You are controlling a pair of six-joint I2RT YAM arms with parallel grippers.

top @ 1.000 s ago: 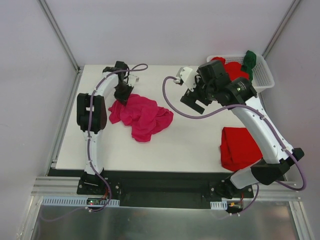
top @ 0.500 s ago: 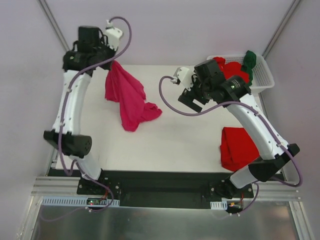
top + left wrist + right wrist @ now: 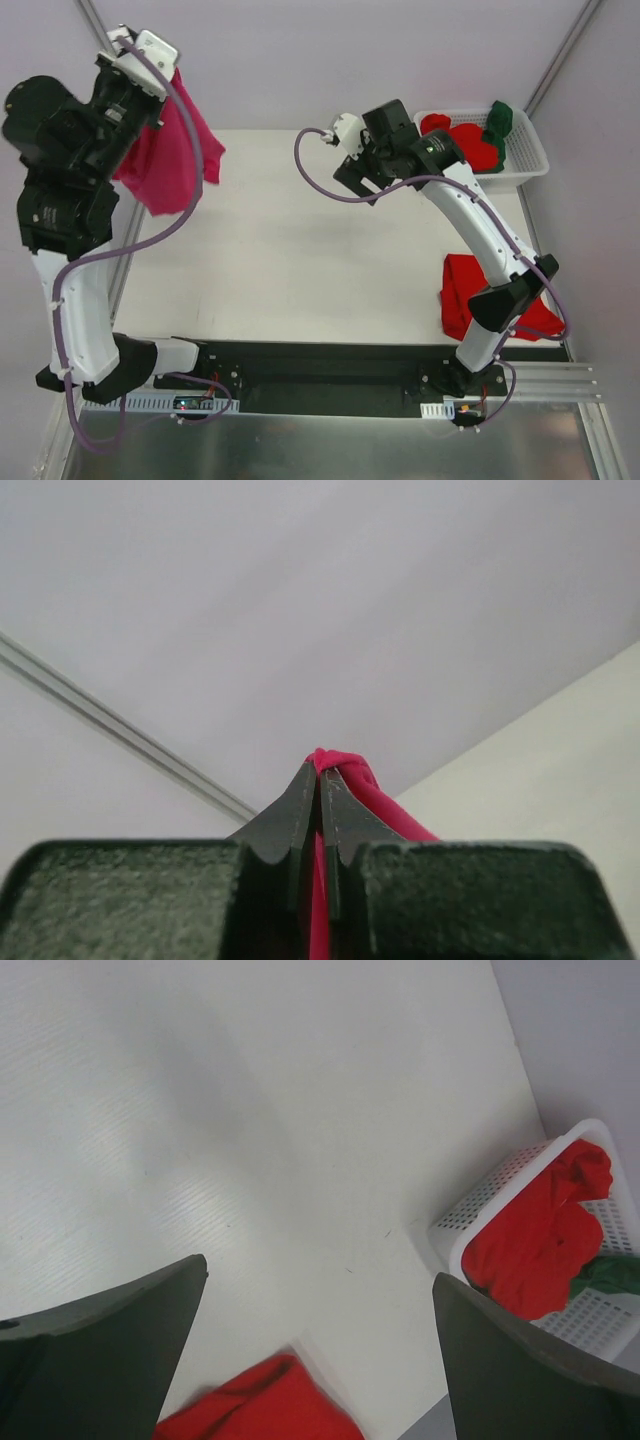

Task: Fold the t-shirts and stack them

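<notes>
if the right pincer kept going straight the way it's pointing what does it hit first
Most likely the bare table top, which the open right pincer points down at. The folded red t-shirt and the white basket sit off that line; depth is hard to judge.

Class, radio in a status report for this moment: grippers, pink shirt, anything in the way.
Left gripper shut on magenta t-shirt, hanging free. Right gripper open, empty. Nothing in the way.

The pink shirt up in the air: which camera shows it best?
The top external view: the pink shirt hangs there nearly whole. The left wrist view shows only a pinched fold in the shut left tool; the right wrist view shows none of it.
</notes>
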